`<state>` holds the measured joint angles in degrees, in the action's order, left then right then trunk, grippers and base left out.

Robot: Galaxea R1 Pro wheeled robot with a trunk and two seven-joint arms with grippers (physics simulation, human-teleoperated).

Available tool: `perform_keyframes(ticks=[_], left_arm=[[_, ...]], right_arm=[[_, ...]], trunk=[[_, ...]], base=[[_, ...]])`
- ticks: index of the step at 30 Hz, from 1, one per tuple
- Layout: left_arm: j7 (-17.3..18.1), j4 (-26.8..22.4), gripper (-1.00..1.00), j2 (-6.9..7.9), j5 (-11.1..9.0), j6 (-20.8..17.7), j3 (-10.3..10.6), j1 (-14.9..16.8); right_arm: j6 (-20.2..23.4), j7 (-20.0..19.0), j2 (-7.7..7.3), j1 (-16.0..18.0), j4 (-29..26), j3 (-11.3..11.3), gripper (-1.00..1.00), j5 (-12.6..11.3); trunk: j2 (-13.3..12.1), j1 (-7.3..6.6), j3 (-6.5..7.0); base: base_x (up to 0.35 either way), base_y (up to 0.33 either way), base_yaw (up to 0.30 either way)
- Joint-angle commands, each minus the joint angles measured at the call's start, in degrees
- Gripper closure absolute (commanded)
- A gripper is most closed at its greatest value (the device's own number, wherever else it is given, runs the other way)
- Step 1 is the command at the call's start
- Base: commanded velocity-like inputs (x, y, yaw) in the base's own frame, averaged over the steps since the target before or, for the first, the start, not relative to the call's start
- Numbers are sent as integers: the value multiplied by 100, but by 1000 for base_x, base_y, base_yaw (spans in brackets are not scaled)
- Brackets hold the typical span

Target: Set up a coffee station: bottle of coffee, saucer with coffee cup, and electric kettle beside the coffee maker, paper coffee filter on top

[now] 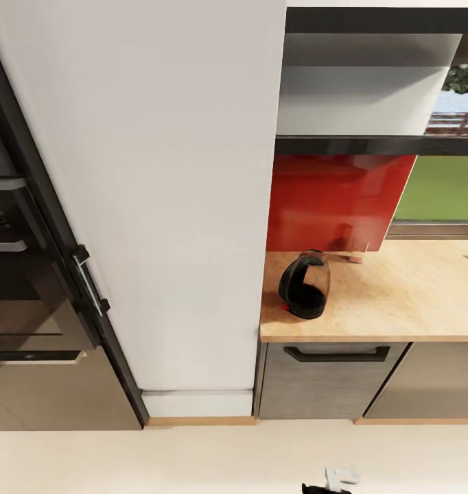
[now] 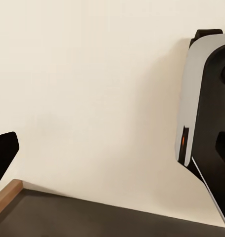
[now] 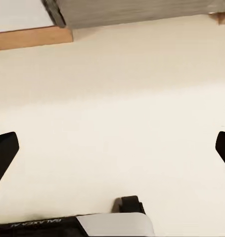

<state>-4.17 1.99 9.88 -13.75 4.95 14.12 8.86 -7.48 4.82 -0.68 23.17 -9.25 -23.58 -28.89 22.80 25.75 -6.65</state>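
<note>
The electric kettle [image 1: 304, 285], rounded glass with a black loop handle and base, stands near the left end of the kitchen countertop [image 1: 399, 295]. Above it runs the dark kitchen shelf [image 1: 371, 145], and nothing is visible on it. The coffee maker, bottle of coffee, saucer and coffee cup are out of view. My right gripper [image 3: 112, 150] hangs open over the pale floor, a black fingertip at each side of its view. My left gripper [image 2: 112, 158] also points at the floor, open, with both fingertips [image 2: 3, 153] in sight, the right one against my white and black body [image 2: 201, 108].
A tall white cabinet [image 1: 165, 192] fills the middle. A built-in oven [image 1: 21, 274] with a bar handle is to its left. A red backsplash [image 1: 333, 199] and a window [image 1: 443, 185] lie behind the counter. Dark drawers [image 1: 330, 381] sit below. A small object [image 1: 357, 256] rests against the backsplash.
</note>
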Motion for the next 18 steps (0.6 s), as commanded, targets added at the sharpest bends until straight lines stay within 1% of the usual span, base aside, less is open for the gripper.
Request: perform_keyframes(ticks=[1, 3, 5, 6, 8, 10, 13, 15, 17, 18], left_arm=[[-4, 21, -100, -3, -48, 40, 48, 10], [-4, 15, -100, -3, -48, 46, 46, 10], [-4, 13, -100, 1, -55, 51, 42, 11], [-4, 13, -100, 2, -57, 53, 41, 11], [-5, 12, -100, 4, -66, 54, 33, 11], [-5, 12, -100, 3, -72, 52, 25, 11], [-5, 12, -100, 1, -75, 53, 22, 11], [-5, 12, -100, -2, -75, 57, 21, 11], [-5, 10, -100, -3, -75, 58, 21, 11], [-5, 10, -100, -3, -75, 58, 21, 11]], right_arm=[[-87, 42, -3, 3, -57, -44, -100, -49], [-382, 202, 4, 3, -206, -27, -100, -57], [-728, 481, 17, 3, -383, 17, -100, -62], [-821, 563, 22, 3, -441, 23, -100, -60], [-1163, 883, 64, 3, -690, 39, -100, -56], [-1379, 1165, 96, 3, -961, 47, -100, -50], [-1462, 1283, 109, 3, -1352, 39, -100, -34], [-1479, 1291, 110, 3, -1879, 26, -100, -9], [-1483, 1297, 104, 3, -2279, 30, -100, 1], [-1483, 1298, 102, 3, -2343, 31, -100, 2]], trunk=[[12, 3, -12], [12, 3, -12], [12, 3, -12], [12, 3, -12], [12, 3, -12], [12, 3, -12], [12, 3, -12], [12, 3, -12], [12, 3, -12], [12, 3, -12]], base=[[0, 0, 0], [-10, 0, 0], [-88, 0, 0], [-104, 0, 0], [-59, 0, 0], [-22, 0, 0], [-6, 0, 0], [-1, 0, 0], [0, 0, 0], [0, 0, 0]])
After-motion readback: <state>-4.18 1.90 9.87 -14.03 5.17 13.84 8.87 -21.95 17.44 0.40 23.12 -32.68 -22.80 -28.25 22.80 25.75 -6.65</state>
